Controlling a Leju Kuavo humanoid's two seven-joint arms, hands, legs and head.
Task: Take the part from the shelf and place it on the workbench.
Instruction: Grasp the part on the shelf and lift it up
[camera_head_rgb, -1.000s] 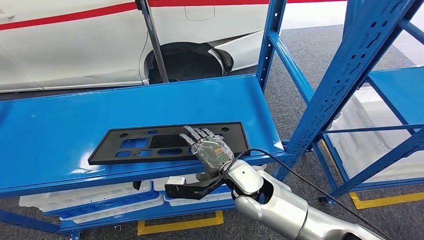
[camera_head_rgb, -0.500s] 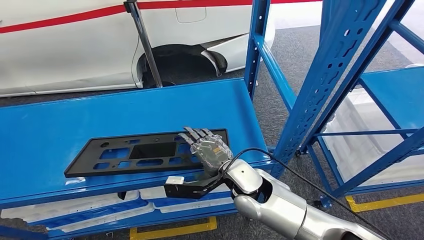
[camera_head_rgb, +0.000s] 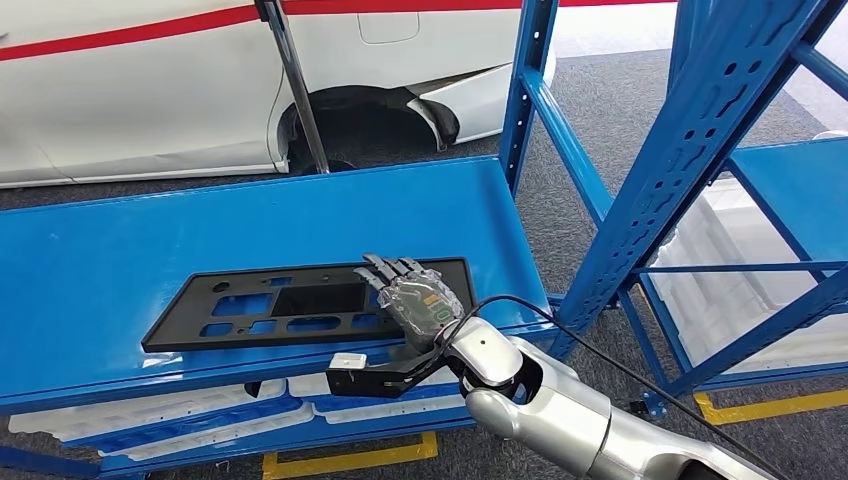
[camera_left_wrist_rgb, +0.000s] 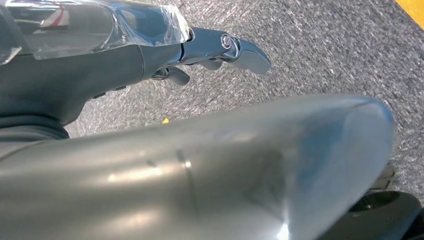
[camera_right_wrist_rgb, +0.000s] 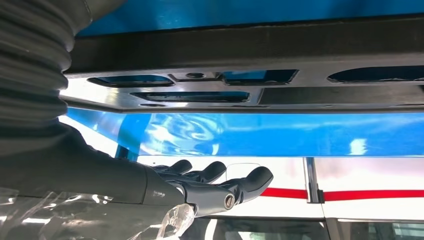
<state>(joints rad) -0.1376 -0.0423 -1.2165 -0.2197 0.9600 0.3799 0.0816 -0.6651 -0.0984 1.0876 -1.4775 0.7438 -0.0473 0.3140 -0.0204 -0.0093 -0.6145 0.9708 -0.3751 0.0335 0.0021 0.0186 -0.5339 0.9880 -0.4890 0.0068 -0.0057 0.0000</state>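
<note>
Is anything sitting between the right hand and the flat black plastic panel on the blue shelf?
Nothing visible. The right hand lies spread over the right end of the flat black plastic panel on the blue shelf, with no object between them.

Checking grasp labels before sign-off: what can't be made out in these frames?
- Right hand contact with the black part: head view, its own back covers the fingers.
- Part's full outline: right wrist view, cut off by edges.
- Left hand fingers: left wrist view, blurred grey arm cover blocks most.
</note>
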